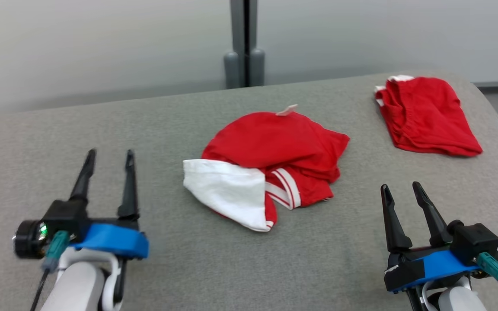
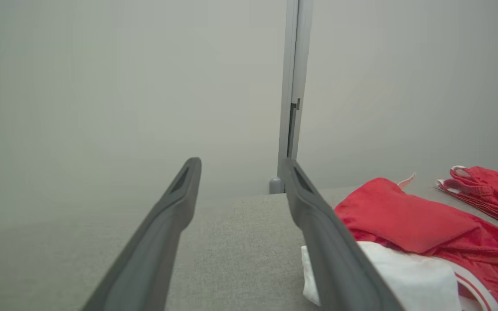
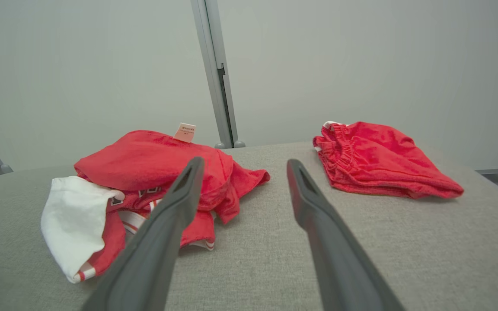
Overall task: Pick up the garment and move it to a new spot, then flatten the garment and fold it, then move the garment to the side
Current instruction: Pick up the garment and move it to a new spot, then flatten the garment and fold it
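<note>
Grey padded table [image 1: 249, 268] runs under a pale wall [image 1: 102, 43], and your garment [image 1: 275, 147], red with a white panel thrown forward, lies bunched at its middle, well apart from the shorts [image 1: 426, 116] folded at the far right, likely parked out of the way. Left gripper [image 1: 110, 152] and right gripper [image 1: 400, 186] sit low on the near side, fingers [image 1: 84, 175] spread and holding nothing, flanking the garment as if poised for a two-handed pick. Your right wrist view gives you its near folds and the tag [image 3: 185, 132] upright on top; your left wrist view has it off to the right, partly behind a finger.
</note>
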Available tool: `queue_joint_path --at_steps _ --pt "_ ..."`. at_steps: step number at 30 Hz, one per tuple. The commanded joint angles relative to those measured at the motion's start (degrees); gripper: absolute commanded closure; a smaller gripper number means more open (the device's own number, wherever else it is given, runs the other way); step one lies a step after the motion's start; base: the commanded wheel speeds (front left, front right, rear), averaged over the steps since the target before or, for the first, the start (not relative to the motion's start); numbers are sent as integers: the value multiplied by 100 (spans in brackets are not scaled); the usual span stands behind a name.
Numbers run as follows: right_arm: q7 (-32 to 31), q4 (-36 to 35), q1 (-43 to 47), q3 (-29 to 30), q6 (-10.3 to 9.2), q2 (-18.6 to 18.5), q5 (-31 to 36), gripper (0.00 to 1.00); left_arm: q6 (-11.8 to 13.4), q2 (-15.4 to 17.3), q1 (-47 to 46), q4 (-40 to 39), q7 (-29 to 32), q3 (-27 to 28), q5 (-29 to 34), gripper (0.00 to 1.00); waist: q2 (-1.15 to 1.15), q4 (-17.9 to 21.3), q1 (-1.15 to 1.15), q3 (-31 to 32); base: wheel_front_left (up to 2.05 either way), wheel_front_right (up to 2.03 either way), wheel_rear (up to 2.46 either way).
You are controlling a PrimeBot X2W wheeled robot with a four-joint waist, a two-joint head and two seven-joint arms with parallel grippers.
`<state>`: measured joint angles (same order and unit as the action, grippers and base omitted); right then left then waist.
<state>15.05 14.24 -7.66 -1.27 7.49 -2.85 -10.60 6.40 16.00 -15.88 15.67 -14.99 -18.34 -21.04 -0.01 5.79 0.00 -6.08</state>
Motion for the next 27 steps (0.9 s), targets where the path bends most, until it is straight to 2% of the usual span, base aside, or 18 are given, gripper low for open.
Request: queue_joint_path --at_steps 1,6,12,27 --pt "17 24 89 8 2 -8 12 0 35 33 118 -66 -24 79 35 0 1 -53 0 -9 0 0 0" --pt "17 42 126 20 1 -10 32 0 136 92 765 -367 -25 659 119 0 1 -313 0 69 0 0 0" --pt "17 70 235 69 1 -11 79 0 99 -6 1333 -718 -26 1135 329 0 1 -563 0 164 0 0 0" --pt "17 227 489 -98 2 -11 226 0 -420 -594 1936 -612 -27 1581 806 0 1 -614 0 388 0 0 0"
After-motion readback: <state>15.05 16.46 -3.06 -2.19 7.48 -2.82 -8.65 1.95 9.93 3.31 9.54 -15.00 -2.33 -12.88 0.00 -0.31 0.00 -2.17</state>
